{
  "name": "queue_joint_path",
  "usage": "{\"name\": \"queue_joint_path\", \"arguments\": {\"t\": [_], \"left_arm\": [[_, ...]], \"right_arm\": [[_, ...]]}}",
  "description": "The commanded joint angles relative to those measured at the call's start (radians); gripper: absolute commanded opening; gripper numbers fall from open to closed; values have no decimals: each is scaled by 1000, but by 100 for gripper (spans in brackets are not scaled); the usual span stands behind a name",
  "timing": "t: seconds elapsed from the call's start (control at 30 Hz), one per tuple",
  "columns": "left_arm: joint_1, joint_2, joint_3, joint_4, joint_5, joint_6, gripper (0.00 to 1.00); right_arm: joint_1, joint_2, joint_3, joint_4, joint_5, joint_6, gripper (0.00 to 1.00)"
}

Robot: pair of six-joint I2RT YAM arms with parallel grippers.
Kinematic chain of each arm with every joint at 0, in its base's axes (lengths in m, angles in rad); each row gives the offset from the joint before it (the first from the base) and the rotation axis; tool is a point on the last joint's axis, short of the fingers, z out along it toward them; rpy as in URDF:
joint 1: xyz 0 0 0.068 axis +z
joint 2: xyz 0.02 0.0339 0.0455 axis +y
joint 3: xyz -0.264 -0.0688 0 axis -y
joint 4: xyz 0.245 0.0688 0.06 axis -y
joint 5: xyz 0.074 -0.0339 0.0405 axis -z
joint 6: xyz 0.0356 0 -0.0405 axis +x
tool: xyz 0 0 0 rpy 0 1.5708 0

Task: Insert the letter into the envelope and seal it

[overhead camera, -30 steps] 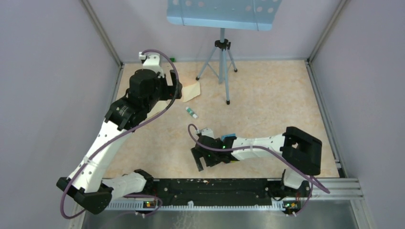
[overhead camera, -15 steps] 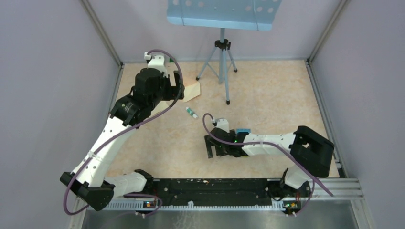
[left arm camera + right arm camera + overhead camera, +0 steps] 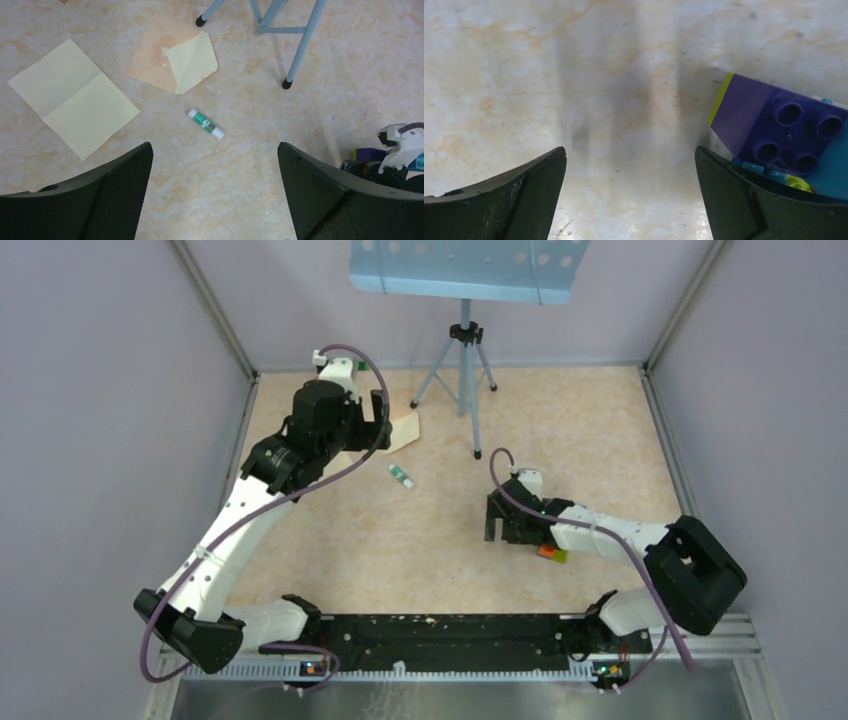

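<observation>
The letter, a pale cream sheet with a centre crease, lies flat at the left of the left wrist view. In the top view my left arm hides it. The tan envelope lies beside it with its paler flap folded open; a corner of the envelope shows in the top view. My left gripper hovers open above bare table short of both, its place in the top view left of centre. My right gripper is open over bare table, mid-right.
A small glue stick lies between the envelope and my left gripper, also in the top view. A music stand's tripod stands at the back. Toy bricks sit beside my right fingers.
My right arm swung from the near middle out to the right and farther back, ending beside the bricks. My left arm edged slightly farther and rightward. Both grippers stayed open.
</observation>
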Motion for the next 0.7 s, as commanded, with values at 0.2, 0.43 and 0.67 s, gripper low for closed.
{"name": "queue_joint_path", "arguments": {"t": [0.2, 0.43, 0.67], "left_arm": [[22, 39, -43, 90, 88, -18, 99], [59, 49, -122, 127, 112, -58, 99], [103, 36, -223, 169, 16, -178, 99]], "right_arm": [[-272, -197, -109, -138, -55, -4, 99], [-397, -316, -88, -192, -108, -64, 99], [-293, -306, 81, -226, -121, -81, 99]]}}
